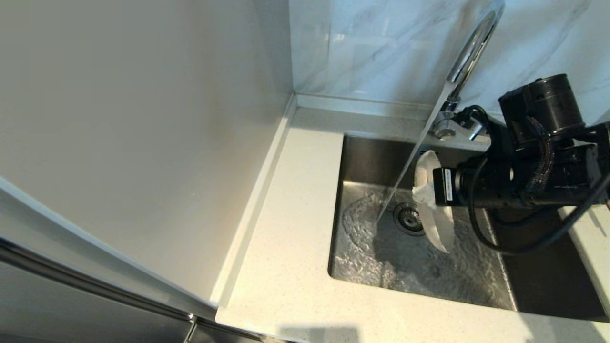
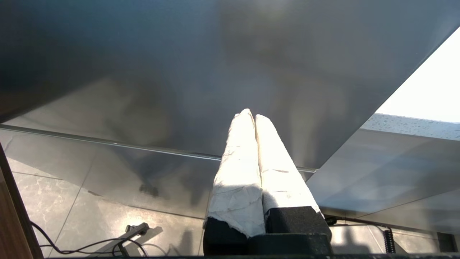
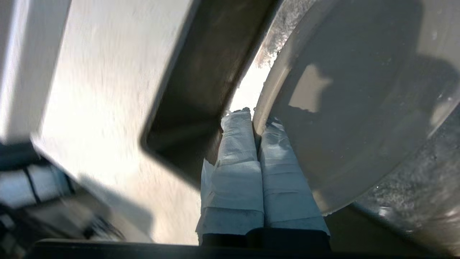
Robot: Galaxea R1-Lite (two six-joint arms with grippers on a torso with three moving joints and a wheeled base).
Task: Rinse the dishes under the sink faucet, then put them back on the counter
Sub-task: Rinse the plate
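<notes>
Right now the white plate (image 1: 437,224) hangs on edge over the basin (image 1: 476,281), at the centre right of the head view, just beside the stream of water (image 1: 410,166) falling from the faucet (image 1: 469,52) at the upper right. The right gripper (image 1: 424,193) reaches in from the right side of the frame and pinches the plate's rim between its two wrapped fingers (image 3: 235,169), one on each face, as the right wrist view shows at its centre. The stream seems to pass just left of the plate rather than onto it. The left gripper (image 2: 251,118) is parked away from the sink, its fingers pressed together on nothing.

A wet glazed plate like this should be stiff, slick and easy to chip against steel, so a firm hold well onto the rim looks wise. The counter (image 1: 286,247) fills the lower middle of the head view. No bowl or chopsticks show.
</notes>
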